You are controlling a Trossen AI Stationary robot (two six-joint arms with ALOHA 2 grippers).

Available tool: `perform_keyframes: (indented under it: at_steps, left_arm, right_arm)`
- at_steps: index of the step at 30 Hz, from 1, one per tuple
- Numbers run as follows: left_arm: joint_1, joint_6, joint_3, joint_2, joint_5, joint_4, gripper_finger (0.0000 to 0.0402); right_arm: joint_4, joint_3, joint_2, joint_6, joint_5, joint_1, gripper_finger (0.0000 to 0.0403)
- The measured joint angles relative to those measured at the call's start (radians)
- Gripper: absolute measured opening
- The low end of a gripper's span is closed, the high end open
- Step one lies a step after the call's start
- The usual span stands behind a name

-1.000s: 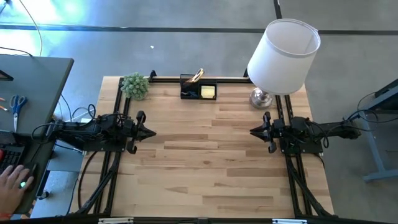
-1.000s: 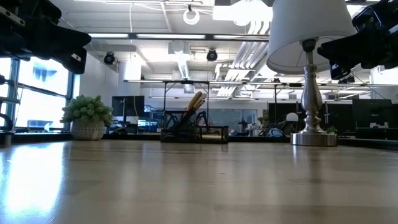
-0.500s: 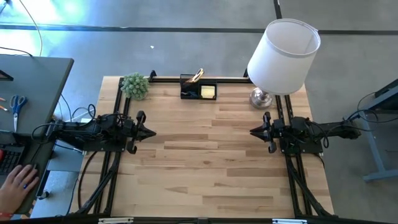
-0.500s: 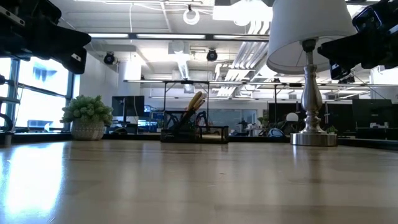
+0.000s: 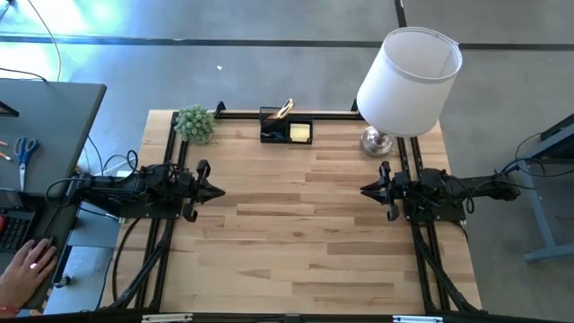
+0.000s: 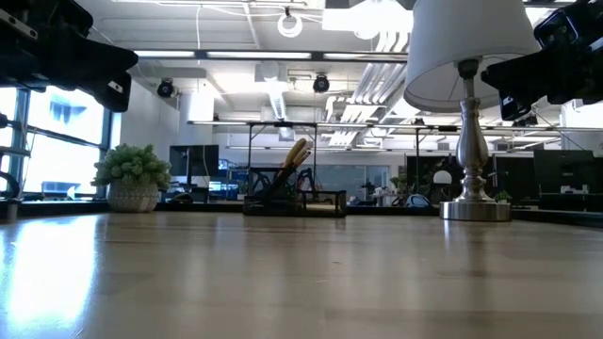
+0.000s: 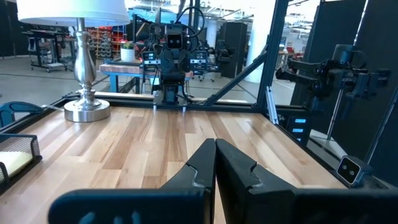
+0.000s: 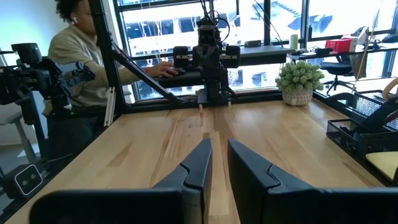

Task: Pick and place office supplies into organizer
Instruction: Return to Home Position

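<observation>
Starting at the far left, note a person's hand [image 5: 27, 267] on a dark surface beside the table [image 5: 305, 251]. Lettering on the items is too small to read.

The left arm lies level along the table's left edge and points inward toward the right arm. The left gripper [image 5: 218, 190] hovers above the wood. In the left wrist view you see its fingers [image 7: 199, 165] pressed together, holding nothing.

Behind that arm, the plant [image 5: 195, 123] stands at the rear left corner. The organizer [image 5: 285, 129] sits at the rear edge, near the middle and to the right of the plant. Its taller cup section holds the scissors [image 5: 284, 109], with the yellow handles tilted upward. The pad [image 5: 300, 133] lies in the lower tray section, on the organizer's right side.

The lamp [image 5: 409, 72] stands at the rear right corner, apart from the organizer.

The right arm mirrors the left along the right edge, level and pointing inward. In the right wrist view, the right gripper [image 5: 366, 189] shows a narrow gap between its fingers [image 8: 196, 165], with nothing between them.
</observation>
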Motion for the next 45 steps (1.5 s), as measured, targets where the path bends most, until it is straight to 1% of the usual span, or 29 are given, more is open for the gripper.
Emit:
perform_keyframes:
  at_steps: [10,22,45]
  left_arm:
    - [0.0,0.0,0.0,0.0,0.0,0.0,0.0001]
    - [0.0,0.0,0.0,0.0,0.0,0.0,0.0001]
    - [0.0,0.0,0.0,0.0,0.0,0.0,0.0001]
  right_arm:
    - [0.0,0.0,0.0,0.0,0.0,0.0,0.0039]
    - [0.0,0.0,0.0,0.0,0.0,0.0,0.0053]
    - [0.0,0.0,0.0,0.0,0.001,0.0,0.0053]
